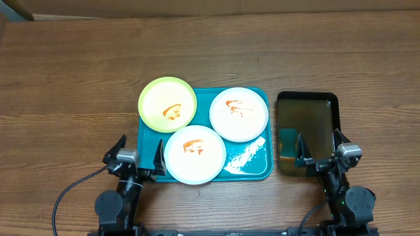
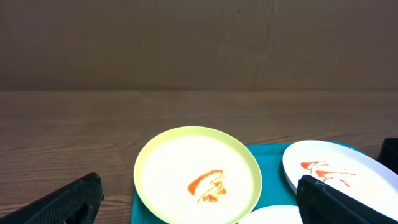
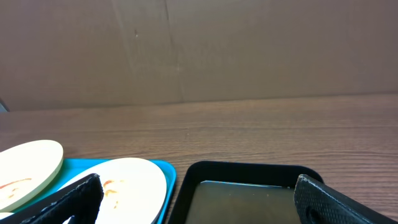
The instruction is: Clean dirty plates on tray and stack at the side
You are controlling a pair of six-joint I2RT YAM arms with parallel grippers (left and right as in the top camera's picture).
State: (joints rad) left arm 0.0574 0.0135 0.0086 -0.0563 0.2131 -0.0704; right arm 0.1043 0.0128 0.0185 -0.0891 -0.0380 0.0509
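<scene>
Three dirty plates lie on the teal tray [image 1: 252, 164]. The yellow-green plate [image 1: 167, 104] sits at the tray's far left, with an orange smear; it also shows in the left wrist view [image 2: 198, 174]. One white plate [image 1: 239, 114] is at the far right, another [image 1: 195, 154] at the near middle; both have smears. My left gripper [image 1: 136, 159] is open and empty, just left of the tray's near corner. My right gripper [image 1: 323, 155] is open and empty over the near end of the black tray [image 1: 308, 105].
The black tray holds a dark shiny liquid or film and stands right of the teal tray; it also shows in the right wrist view [image 3: 249, 174]. A white powdery smear [image 1: 246, 155] lies on the teal tray's near right part. A cardboard wall stands behind the table.
</scene>
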